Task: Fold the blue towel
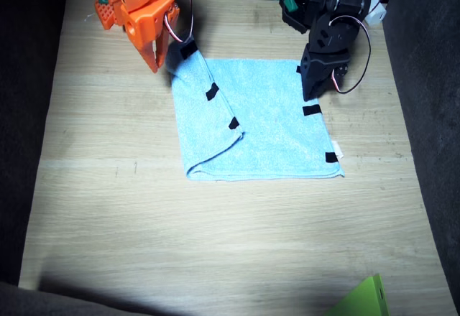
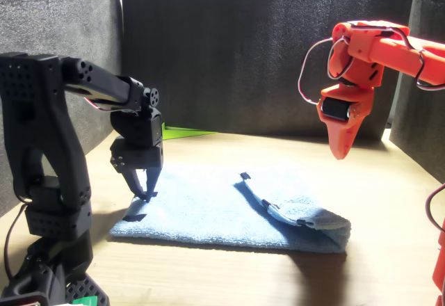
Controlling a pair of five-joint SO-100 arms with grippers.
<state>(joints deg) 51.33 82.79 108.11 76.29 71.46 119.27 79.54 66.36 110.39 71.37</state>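
The blue towel [image 1: 273, 126] lies flat on the wooden table, its left strip folded over onto itself into a loose flap [image 1: 208, 115]. Black tape marks dot both short edges, and a white tag [image 1: 337, 149] sits on the right edge. My left gripper [image 1: 310, 95], black, points down at the towel's right edge near the back corner. In the front view the left gripper [image 2: 144, 193] has its jaws slightly apart, tips touching the towel [image 2: 208, 208]. My right gripper [image 1: 153, 61], orange, hangs shut and empty above the towel's back left corner, clear of the cloth in the front view [image 2: 341, 151].
A bright green pointed flat piece [image 1: 363, 298] lies at the table's near right corner and shows behind the left arm in the front view [image 2: 184, 132]. Dark fabric walls [image 1: 424, 115] close in the table's sides. Bare wood [image 1: 215, 244] stretches in front of the towel.
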